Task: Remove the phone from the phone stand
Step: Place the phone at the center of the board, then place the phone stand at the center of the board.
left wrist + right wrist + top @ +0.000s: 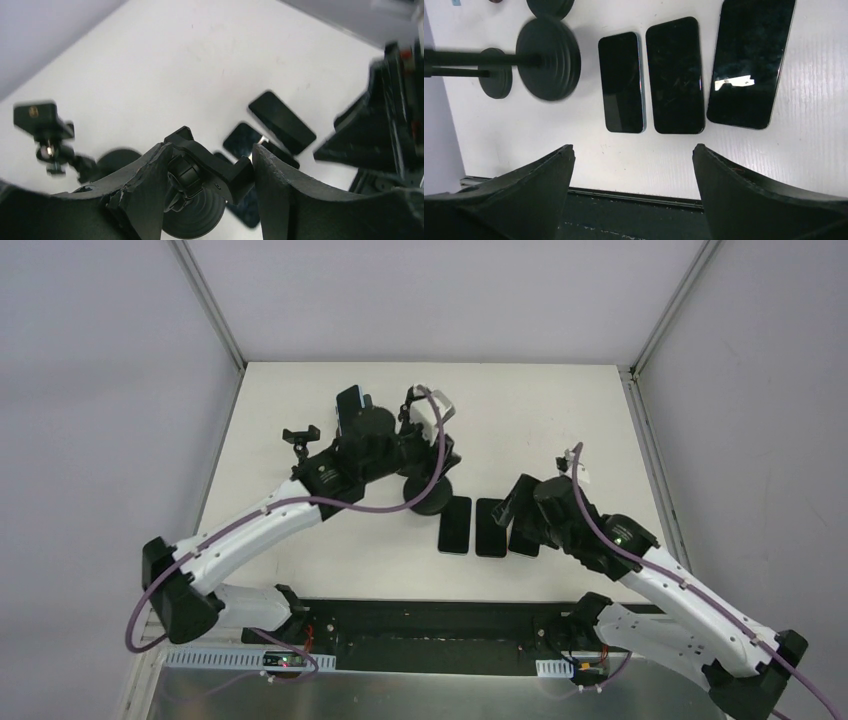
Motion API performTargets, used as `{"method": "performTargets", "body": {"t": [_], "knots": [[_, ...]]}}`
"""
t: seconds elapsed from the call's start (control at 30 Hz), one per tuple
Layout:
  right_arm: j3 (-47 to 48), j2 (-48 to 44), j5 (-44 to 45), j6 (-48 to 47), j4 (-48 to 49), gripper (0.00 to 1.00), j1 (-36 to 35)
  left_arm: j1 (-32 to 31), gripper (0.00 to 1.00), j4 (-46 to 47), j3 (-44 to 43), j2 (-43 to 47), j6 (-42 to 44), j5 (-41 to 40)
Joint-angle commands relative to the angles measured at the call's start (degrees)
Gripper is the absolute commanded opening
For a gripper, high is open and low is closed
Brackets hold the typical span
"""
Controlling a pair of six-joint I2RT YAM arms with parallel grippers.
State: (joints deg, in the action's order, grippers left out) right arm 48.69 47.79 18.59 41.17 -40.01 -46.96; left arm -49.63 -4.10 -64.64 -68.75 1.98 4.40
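The left claw (209,156) is pinched on the clamp head of a stand (192,216), and that clamp looks empty, so the main risk is wasted or harmful effort. The whole stand is already lifted, and its heavy round base hangs just beside the three phones (674,75) lying on the table (560,410), where it could drop onto glass. The right claw (633,148) hangs spread wide above that row, holding nothing; a careless descent could drag a finger across a screen. A second stand (45,127) also shows a bare clamp. The phones lie flat, face up, side by side between the arms, close but not overlapping. They are black glossy slabs of rising size, the smallest with a bluish edge, the middle one finely scratched, the largest catching a white glare. (A dark slab (350,400) upright behind the left wrist may be a fourth phone on a stand; I cannot tell.)
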Motion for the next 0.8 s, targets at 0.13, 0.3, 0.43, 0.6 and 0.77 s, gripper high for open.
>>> {"method": "performTargets", "body": {"t": [0.13,0.3,0.43,0.6,0.77], "knots": [[-7.55,-9.71,-2.00,8.53,-2.54,0.90,0.05,4.05,0.00,13.43,-22.10,-20.16,0.87,8.79],[-9.85,-10.38,-5.83,10.01,-1.82,0.90,0.06,5.59,0.00,14.91,-31.42,-31.38,0.43,8.48],[-9.95,-10.16,-6.65,9.62,-1.83,0.90,0.06,5.89,0.02,15.08,-35.65,-38.08,1.94,7.63],[-9.94,-10.72,-5.89,9.11,-3.45,0.90,0.04,5.94,0.25,15.15,-35.54,-41.51,1.04,5.17],[-10.48,-11.25,-5.30,9.34,-4.15,0.90,0.12,6.03,0.45,15.01,-33.29,-41.02,0.57,3.07]]}}
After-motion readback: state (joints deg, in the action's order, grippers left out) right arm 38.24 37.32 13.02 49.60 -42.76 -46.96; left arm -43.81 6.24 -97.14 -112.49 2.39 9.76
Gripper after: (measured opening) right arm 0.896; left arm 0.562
